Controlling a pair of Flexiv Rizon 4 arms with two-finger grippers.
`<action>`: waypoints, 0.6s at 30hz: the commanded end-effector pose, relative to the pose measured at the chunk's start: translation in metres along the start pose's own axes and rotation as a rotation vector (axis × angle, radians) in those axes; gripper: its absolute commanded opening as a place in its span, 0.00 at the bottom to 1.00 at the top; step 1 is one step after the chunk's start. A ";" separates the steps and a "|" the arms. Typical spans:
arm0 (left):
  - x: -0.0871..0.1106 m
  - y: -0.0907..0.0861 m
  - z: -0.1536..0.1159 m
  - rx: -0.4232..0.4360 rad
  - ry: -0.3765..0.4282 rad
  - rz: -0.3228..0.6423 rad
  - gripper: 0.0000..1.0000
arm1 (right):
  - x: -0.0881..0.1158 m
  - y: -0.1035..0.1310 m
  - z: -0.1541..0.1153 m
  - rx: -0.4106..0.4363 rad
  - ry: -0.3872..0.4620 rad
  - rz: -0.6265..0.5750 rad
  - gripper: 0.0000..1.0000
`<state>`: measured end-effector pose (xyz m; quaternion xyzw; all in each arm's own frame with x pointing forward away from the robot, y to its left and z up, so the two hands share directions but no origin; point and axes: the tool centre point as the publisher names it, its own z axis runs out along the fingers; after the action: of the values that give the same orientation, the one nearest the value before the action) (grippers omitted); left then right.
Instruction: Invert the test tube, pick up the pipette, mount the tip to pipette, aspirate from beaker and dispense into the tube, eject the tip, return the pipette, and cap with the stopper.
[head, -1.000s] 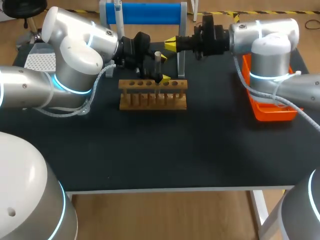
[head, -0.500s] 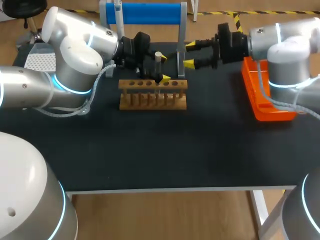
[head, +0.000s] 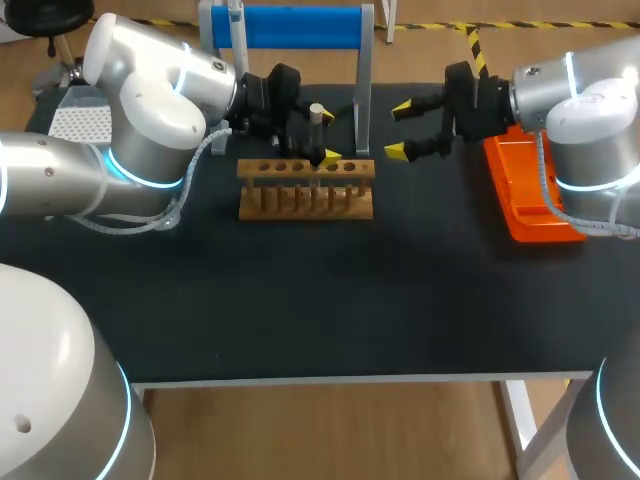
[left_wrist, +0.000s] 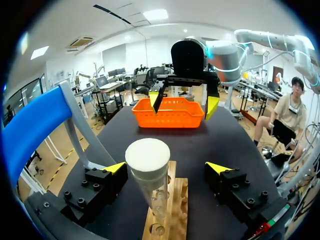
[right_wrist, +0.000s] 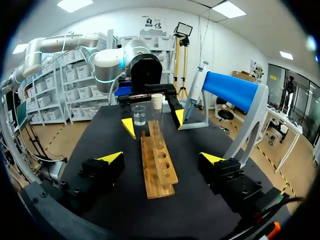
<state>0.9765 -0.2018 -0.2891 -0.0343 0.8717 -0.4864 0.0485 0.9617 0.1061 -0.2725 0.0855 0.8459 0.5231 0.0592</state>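
Left fingers (left_wrist: 100, 187): we have them spread, one on each side of the tube (left_wrist: 149, 189). The finger nearer the stand (head: 290, 27) is close beside the glass, and we cannot tell whether it touches. The other stands clear, so we pinch nothing.
Tube: upright in the rack (head: 305, 190), right of the rack's middle in the head view. We cannot tell which hole it is in.
Stopper (left_wrist: 147, 156): pale, seated on the tube's mouth, above our left fingertips.
Right fingers (right_wrist: 100, 172): spread wide and empty, over the worktop (head: 330, 290) off the rack's right end. They are apart from the rack and point along it toward the tube.
Rack: wooden, with one row of holes, lying lengthwise ahead of our right fingers and bearing the one tube.
In the way: our left fingers flank the tube on both sides. In the head view, the stand's right post rises just behind the rack, between our two sets of fingers.
Pipette (right_wrist: 194, 100): hanging at the left end of the stand's blue bar.
Beaker (right_wrist: 139, 114): clear, on the worktop past the rack's far end as our right wrist sees it, near our left fingers. Our left arm hides it in the head view.
Basket (head: 540, 225): orange, at the worktop's right edge beside our right arm.
Tip box (head: 78, 122): white, at the left edge behind our left arm.
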 end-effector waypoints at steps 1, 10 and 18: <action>-0.002 0.000 0.000 -0.002 0.006 -0.001 1.00 | 0.001 0.001 -0.001 0.002 0.000 0.000 1.00; -0.002 0.014 -0.018 -0.027 -0.049 -0.043 1.00 | 0.001 0.001 -0.001 0.002 0.000 0.000 1.00; -0.001 0.035 -0.045 -0.049 -0.131 -0.105 1.00 | 0.001 0.001 -0.001 0.002 0.000 0.000 1.00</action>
<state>0.9840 -0.1551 -0.2990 -0.1070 0.8771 -0.4628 0.0714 0.9609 0.1066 -0.2722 0.0860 0.8459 0.5229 0.0605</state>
